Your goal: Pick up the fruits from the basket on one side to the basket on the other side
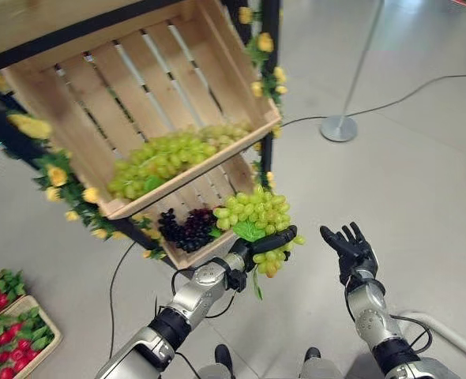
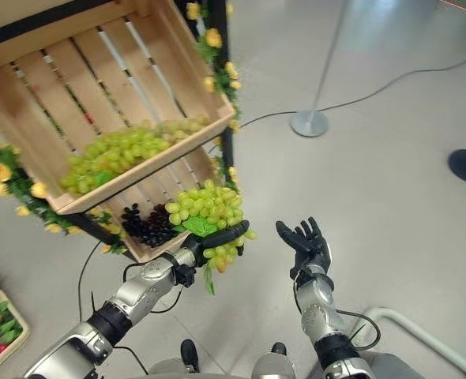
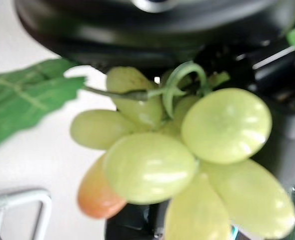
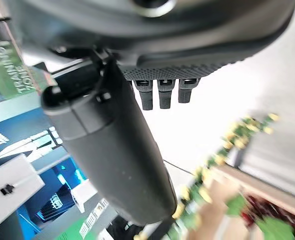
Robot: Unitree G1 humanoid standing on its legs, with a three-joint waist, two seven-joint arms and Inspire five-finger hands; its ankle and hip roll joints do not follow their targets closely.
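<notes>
While gripped by left hand (image 1: 266, 241), green grape bunch (image 1: 255, 209), leafy, plump

bunch of green plastic grapes (image 1: 258, 215) with a leaf, hanging in the air beside the slatted wooden crates (image 1: 146, 79)

The grape bunch (image 1: 255, 213) was pale yellow-green with a bright green leaf, and one grape at its lower end looked orange-tinged. The dark fingers (image 1: 274, 238) crossed it. Beside the bunch, the lower crate (image 1: 217, 185) of pale slatted wood held purple-black grapes (image 1: 187, 229). Above it, the upper crate (image 1: 138, 87) held green grapes (image 1: 166, 158), with yellow flowers (image 1: 264, 43) on green leaves edging it.
</notes>
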